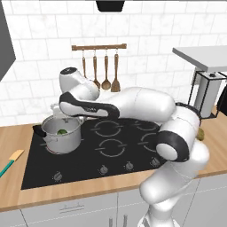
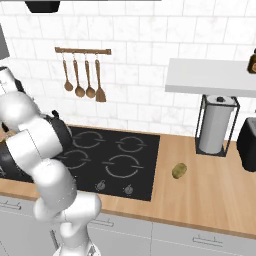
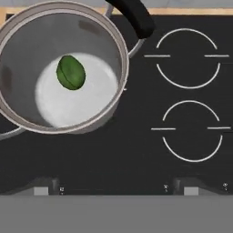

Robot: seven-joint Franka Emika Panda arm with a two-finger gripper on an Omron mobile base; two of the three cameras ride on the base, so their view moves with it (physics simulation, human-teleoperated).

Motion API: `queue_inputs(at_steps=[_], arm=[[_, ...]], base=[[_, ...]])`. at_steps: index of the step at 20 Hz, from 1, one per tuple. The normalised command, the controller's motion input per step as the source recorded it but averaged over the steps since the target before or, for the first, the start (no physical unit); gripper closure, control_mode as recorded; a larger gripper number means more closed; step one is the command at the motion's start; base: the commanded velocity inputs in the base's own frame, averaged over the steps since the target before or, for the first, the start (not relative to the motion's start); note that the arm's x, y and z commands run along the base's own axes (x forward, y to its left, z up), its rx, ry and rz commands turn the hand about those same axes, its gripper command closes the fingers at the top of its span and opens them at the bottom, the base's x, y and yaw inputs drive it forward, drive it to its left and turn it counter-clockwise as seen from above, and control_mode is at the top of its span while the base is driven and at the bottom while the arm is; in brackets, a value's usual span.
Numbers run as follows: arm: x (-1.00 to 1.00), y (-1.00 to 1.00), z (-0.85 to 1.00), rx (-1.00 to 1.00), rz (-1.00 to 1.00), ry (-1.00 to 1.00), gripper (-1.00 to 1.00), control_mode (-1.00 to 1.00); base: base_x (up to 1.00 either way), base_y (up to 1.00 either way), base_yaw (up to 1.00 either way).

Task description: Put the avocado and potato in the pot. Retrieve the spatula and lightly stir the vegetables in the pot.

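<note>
We find the avocado (image 3: 70,72) lying on the floor of the pot (image 3: 119,54), upper left of the hand view — the gripper (image 3: 116,191) above it released, jaws spread and empty. Potato (image 2: 179,170) sits on the wooden counter (image 2: 210,185), right of centre in the right base view; spatula (image 1: 10,162) at the left edge of the left base view.

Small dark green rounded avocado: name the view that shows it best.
Hand view: the small dark green rounded avocado lies whole and unobstructed on the floor of the shiny steel pot. In the left base view it is just a green speck inside the pot, under the arm.
</note>
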Motion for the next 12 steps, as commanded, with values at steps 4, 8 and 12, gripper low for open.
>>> queue_inputs(at_steps=[4,8,12], arm=[[-0.72,-1.00,0.13,0.13,-0.14,0.04,-1.00,-1.00],[-0.54,-1.00,0.49,0.05,-0.05,0.10,-1.00,-1.00],[-0.46,-1.00,0.20,0.00,0.00,0.04,-1.00,-1.00]], base=[[0.00,0.00,0.00],[0.00,0.00,0.00],[0.00,0.00,0.00]])
